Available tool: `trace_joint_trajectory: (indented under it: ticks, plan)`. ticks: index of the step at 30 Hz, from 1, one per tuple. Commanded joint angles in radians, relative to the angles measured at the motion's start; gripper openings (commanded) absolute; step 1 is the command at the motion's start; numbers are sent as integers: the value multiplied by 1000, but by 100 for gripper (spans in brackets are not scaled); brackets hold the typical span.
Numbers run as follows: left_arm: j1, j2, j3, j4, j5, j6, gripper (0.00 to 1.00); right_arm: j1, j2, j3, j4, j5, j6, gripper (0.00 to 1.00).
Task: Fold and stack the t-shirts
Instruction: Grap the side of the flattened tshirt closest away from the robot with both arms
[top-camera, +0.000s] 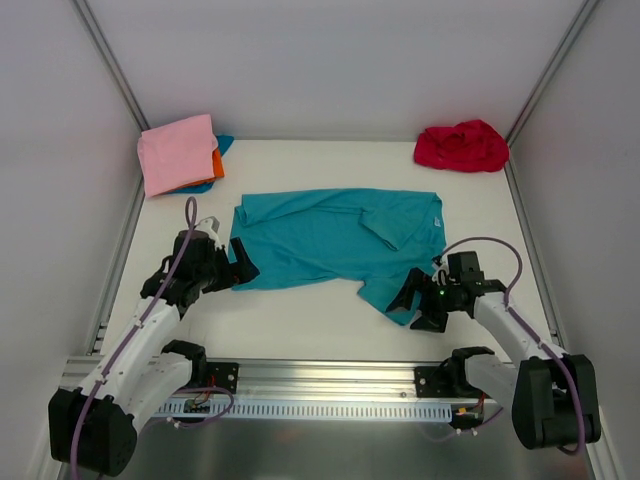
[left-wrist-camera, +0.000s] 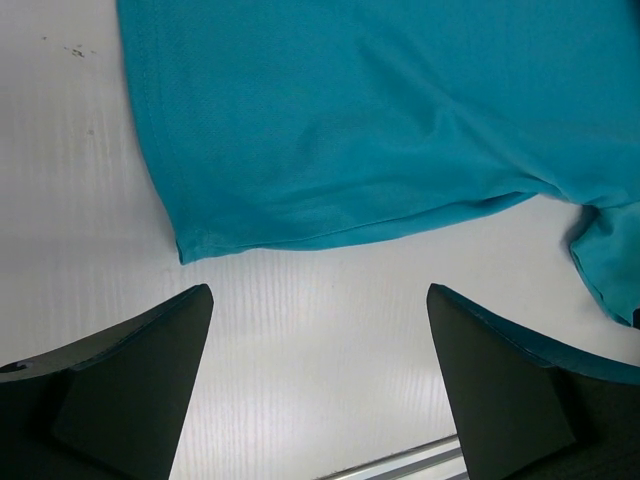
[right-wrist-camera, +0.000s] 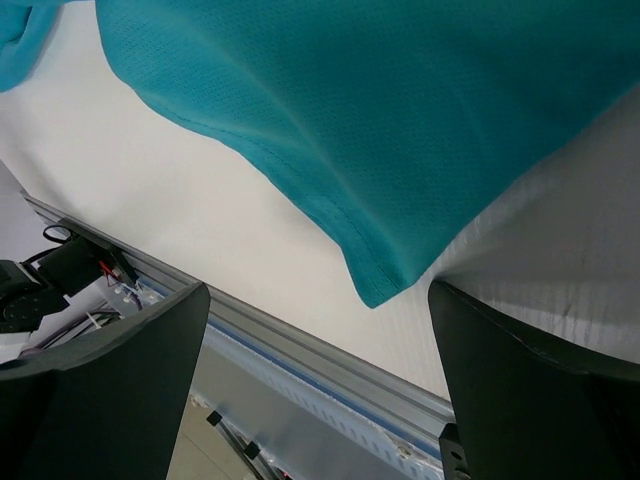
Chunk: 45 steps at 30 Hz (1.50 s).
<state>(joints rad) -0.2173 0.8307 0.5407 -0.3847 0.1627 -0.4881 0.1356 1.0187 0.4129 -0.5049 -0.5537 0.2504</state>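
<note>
A teal t-shirt (top-camera: 330, 238) lies spread flat across the middle of the table, one sleeve folded in over its body. My left gripper (top-camera: 243, 263) stands open at the shirt's near left corner (left-wrist-camera: 190, 245), over bare table, with nothing between its fingers (left-wrist-camera: 130, 385). My right gripper (top-camera: 416, 305) is open at the near right corner (right-wrist-camera: 378, 290), whose tip hangs just above the gap between the fingers (right-wrist-camera: 540, 390); it is not gripped. A folded pink t-shirt (top-camera: 178, 152) sits on orange (top-camera: 217, 161) and blue (top-camera: 198, 186) ones at back left. A red t-shirt (top-camera: 462, 146) lies crumpled at back right.
White enclosure walls with metal posts (top-camera: 110, 60) close in the table on three sides. An aluminium rail (top-camera: 330, 376) runs along the near edge, carrying both arm bases; the rail (right-wrist-camera: 300, 350) also shows below the right fingers.
</note>
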Motion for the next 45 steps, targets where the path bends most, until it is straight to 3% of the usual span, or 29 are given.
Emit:
trace_joint_trajectory:
  ticks: [1, 3, 4, 5, 6, 8, 9, 13, 21, 26, 33, 38, 45]
  plan:
    - [-13, -12, 14, -29, -25, -12, 90, 7, 27, -16, 60, -8, 13, 97]
    - [-17, -16, 18, -31, -28, -10, 91, 6, 34, -25, 71, -6, 15, 92]
    - [-17, -18, 19, -31, -28, -12, 90, 7, 35, -28, 86, -5, 16, 82]
    - [-20, -22, 18, -28, -29, -13, 90, 6, 46, -32, 95, -5, 18, 78]
    - [-22, -22, 19, -28, -29, -14, 90, 6, 53, -34, 110, -6, 24, 61]
    - [-27, -22, 21, -28, -29, -14, 90, 9, 73, -34, 124, -9, 26, 47]
    - [-27, -18, 21, -28, -31, -14, 90, 7, 81, -31, 131, -12, 27, 32]
    - [-30, -1, 18, -28, -51, -12, 90, 7, 86, -23, 134, -9, 27, 10]
    - [-33, 149, 51, -40, -203, -12, 89, 7, 87, 4, 114, -2, 18, 4]
    - [-39, 287, 59, -7, -207, -21, 89, 9, 84, 21, 105, -6, 21, 4]
    - [-44, 366, 5, 73, -183, -37, 88, 7, 73, 33, 80, 1, 10, 4]
    - [-44, 384, -2, 101, -164, -41, 71, 7, 69, 32, 82, 3, 13, 4]
    - [-45, 435, 5, 121, -121, -53, 66, 7, 54, 30, 75, 6, 15, 5]
